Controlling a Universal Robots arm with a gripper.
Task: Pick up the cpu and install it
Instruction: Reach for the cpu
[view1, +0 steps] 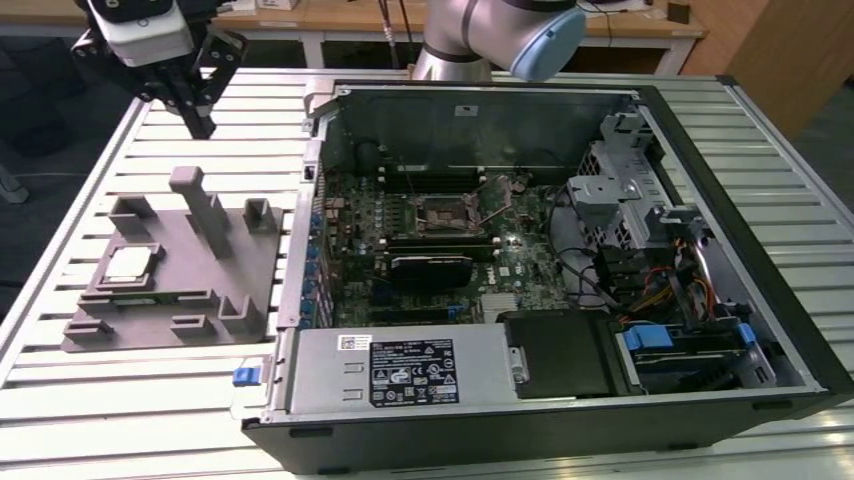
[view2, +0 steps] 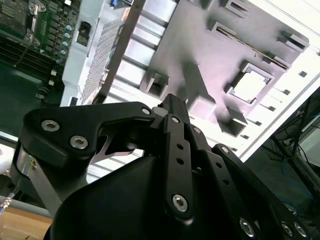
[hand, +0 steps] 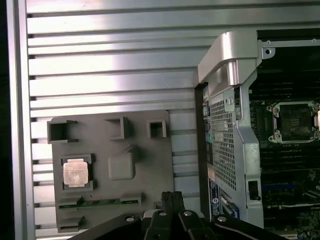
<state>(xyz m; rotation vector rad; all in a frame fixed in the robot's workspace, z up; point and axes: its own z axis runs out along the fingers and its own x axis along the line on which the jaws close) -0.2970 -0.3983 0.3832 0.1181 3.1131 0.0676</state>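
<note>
The cpu (view1: 130, 264), a small square chip with a pale metal top, lies in a recess of the grey tray (view1: 180, 305) on the exterior view's left. It also shows in both wrist views (hand: 76, 172) (view2: 251, 85). My gripper (view1: 198, 122) hangs high above the table, beyond the tray's far end and well apart from the chip. Its black fingers (hand: 172, 197) are shut together with nothing between them. The open socket (view1: 445, 212) sits on the motherboard inside the computer case (view1: 787, 300).
The grey tray (hand: 145, 165) has several raised posts and pockets. Beside it stands the case's side wall (hand: 227, 130). Inside are a fan, drive bays and cables on the exterior view's right. The slatted metal table (view1: 120, 420) runs all around.
</note>
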